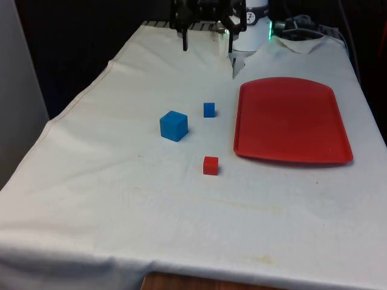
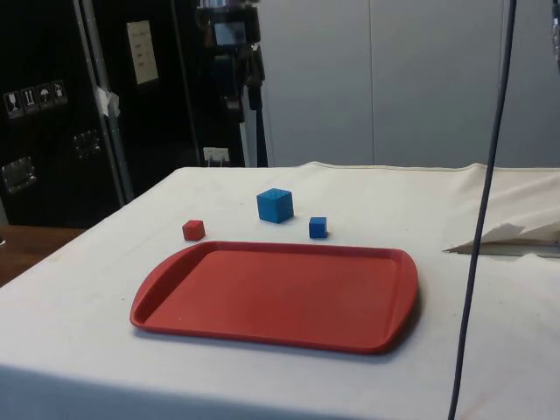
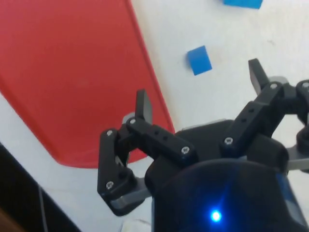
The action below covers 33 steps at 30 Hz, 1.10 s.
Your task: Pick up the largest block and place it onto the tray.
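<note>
Hanging high over the far end of the counter (image 1: 91,199) with fingers spread wide and nothing between them, the tool (image 1: 206,37), well apart from every block. Lying out on the cloth toward the front view's left of the red tray (image 1: 290,121), not on it: the large blue block (image 1: 173,125), with a small blue block (image 1: 209,109) just beside it and a small red block (image 1: 210,165) nearer the camera. Needed next, probably: travel forward and down from the far end, centring over the large block rather than its small blue neighbour.
</note>
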Tool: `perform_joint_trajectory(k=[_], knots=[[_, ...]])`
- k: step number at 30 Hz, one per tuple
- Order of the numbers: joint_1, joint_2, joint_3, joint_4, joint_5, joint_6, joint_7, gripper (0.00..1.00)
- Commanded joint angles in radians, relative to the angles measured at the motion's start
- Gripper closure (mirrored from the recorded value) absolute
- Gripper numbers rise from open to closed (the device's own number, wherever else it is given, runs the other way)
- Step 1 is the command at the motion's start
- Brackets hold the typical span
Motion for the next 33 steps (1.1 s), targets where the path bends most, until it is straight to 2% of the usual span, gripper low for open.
perform_joint_trajectory(k=[1,8,9,10,15,16,17,18,24,33], knots=[[-0.007,0.008,-0.003,-0.011,0.014,0.026,-0.018,0.0],[-0.013,0.065,-0.035,-0.032,0.064,0.087,-0.077,0.0],[-0.005,0.064,-0.039,-0.026,0.054,0.074,-0.066,0.0],[-0.014,0.073,-0.04,-0.033,0.072,0.092,-0.085,0.0],[-0.016,0.12,-0.063,-0.034,0.117,0.118,-0.118,0.0],[-0.017,0.127,-0.066,-0.034,0.123,0.121,-0.121,0.0],[-0.01,0.129,-0.072,-0.03,0.115,0.111,-0.115,0.0],[-0.017,0.134,-0.07,-0.034,0.129,0.124,-0.124,0.0],[-0.019,0.186,-0.082,-0.032,0.179,0.148,-0.127,0.0],[-0.02,0.252,-0.085,-0.036,0.252,0.2,-0.128,0.0]])
